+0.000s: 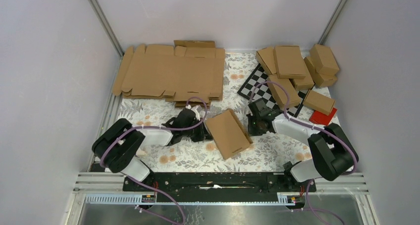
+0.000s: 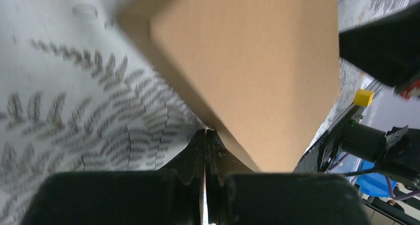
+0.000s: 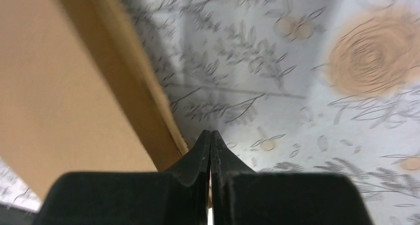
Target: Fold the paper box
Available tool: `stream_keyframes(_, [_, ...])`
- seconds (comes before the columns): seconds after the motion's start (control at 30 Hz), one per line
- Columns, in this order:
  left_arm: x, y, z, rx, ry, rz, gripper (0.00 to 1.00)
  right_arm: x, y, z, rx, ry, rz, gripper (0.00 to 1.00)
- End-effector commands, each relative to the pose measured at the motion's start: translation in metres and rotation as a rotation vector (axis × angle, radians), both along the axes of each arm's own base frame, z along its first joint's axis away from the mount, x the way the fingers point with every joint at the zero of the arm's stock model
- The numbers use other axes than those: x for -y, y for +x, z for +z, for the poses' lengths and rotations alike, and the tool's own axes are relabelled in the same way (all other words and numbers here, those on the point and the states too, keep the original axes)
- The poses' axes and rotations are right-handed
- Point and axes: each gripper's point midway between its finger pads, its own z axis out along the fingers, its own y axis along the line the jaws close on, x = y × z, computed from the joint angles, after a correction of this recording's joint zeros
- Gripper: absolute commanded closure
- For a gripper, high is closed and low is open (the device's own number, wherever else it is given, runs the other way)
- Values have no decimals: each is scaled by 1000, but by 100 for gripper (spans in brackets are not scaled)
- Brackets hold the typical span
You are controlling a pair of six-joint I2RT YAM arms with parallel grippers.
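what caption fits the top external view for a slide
Shut left gripper and right gripper flank the paper box on the floral table

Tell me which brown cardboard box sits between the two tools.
The flat brown cardboard box lying alone in the middle, angled; the other folded boxes are piled together at the far right.

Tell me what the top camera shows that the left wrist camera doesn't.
Only the top view: the stack of flat brown cardboard blanks, the black-and-white chequered board, the small red flat block. Only the left wrist: a small yellow block. Both: the slim plain brown paper box on the floral tablecloth and the left gripper, shut.
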Motion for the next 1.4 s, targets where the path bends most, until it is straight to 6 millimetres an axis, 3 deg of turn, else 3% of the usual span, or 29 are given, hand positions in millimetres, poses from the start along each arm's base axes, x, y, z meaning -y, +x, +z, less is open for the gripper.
stream_keyframes(0.0, [8, 28, 4, 49, -8, -37, 100, -30, -47, -2, -119, 172, 25, 100])
stream_keyframes(0.17, [12, 70, 0, 60, 18, -51, 100, -68, -70, 19, -64, 262, 59, 100])
stream_keyframes(0.27, [12, 94, 5, 113, 53, -59, 100, -90, -94, 26, -93, 371, 81, 100])
stream_keyframes(0.37, [8, 108, 14, 161, 117, -63, 100, -95, -108, 30, -102, 407, 88, 100])
stream_keyframes(0.47, [-5, 119, 23, 225, 206, -48, 92, -81, -102, 36, -21, 390, 66, 95])
stream_keyframes(0.53, [-14, 117, 30, 254, 238, -44, 81, -65, -94, 43, 61, 347, 51, 85])
stream_keyframes(0.67, [-12, 99, 52, 350, 224, -88, 38, -35, -80, 50, 126, 280, -25, 63])
stream_keyframes(0.7, [-8, 94, 54, 372, 228, -113, 29, -30, -76, 51, 126, 285, -51, 51])
stream_keyframes(0.73, [-1, 89, 58, 394, 225, -148, 20, -24, -72, 51, 118, 297, -83, 32])
stream_keyframes(0.8, [16, 82, 64, 439, 219, -218, 2, -17, -63, 53, 97, 353, -142, 14])
stream_keyframes(0.87, [31, 81, 70, 470, 219, -272, 1, -8, -50, 61, 109, 400, -215, 1])
stream_keyframes(0.9, [37, 79, 70, 476, 231, -300, 1, -5, -43, 66, 124, 415, -245, 1])
stream_keyframes(1.0, [48, 84, 66, 481, 302, -353, 1, 4, -25, 75, 143, 464, -355, 0])
stream_keyframes(1.1, [54, 89, 57, 448, 339, -395, 1, 7, -14, 73, 108, 514, -494, 1])
stream_keyframes(1.37, [73, 77, 37, 310, 311, -500, 1, 8, -6, 63, 84, 574, -626, 1])
